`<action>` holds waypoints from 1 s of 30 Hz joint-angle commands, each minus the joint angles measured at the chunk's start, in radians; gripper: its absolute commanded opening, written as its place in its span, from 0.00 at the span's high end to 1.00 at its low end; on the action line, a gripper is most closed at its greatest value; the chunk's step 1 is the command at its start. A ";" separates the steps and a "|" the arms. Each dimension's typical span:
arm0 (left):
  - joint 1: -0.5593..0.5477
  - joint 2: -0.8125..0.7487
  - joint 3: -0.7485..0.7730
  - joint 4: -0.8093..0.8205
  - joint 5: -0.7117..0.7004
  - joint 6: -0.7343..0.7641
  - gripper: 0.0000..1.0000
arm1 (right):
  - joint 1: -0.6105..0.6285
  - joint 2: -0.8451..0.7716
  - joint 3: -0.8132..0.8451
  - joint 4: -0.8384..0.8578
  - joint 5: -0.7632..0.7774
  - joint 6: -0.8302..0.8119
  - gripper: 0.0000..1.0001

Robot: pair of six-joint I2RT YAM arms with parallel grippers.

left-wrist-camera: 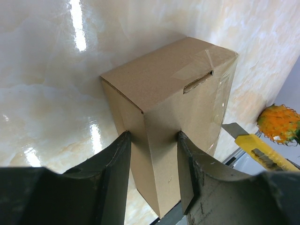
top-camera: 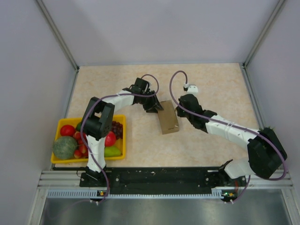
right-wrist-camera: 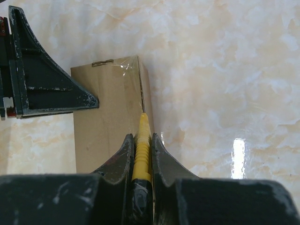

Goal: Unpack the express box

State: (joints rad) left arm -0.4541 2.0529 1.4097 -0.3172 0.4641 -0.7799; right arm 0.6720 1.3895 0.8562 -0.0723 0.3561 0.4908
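The express box [top-camera: 168, 118], plain brown cardboard with clear tape over its flap slot, lies at the table's middle. My left gripper [top-camera: 153, 104] is shut on its far-left end; in the left wrist view both fingers [left-wrist-camera: 117, 159] press the box [left-wrist-camera: 164, 89] between them. My right gripper [top-camera: 181, 110] is shut on a yellow utility knife [right-wrist-camera: 142, 145] at the box's right side. In the right wrist view the blade tip rests on the taped right edge of the box [right-wrist-camera: 105, 126]. The knife also shows in the left wrist view [left-wrist-camera: 260, 150].
A yellow fruit tray [top-camera: 65, 161] with several fruits sits at the near left beside the left arm's base. An orange-yellow spiky object [left-wrist-camera: 280, 123] shows at the right of the left wrist view. Grey walls enclose the table on three sides.
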 commanded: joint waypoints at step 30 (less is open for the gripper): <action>0.003 0.044 -0.058 -0.091 -0.150 0.010 0.87 | 0.086 -0.112 -0.054 -0.127 0.040 -0.009 1.00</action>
State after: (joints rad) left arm -0.4541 2.0510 1.4040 -0.3111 0.4622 -0.7879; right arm 0.7368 1.3357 0.8219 -0.1730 0.3977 0.4904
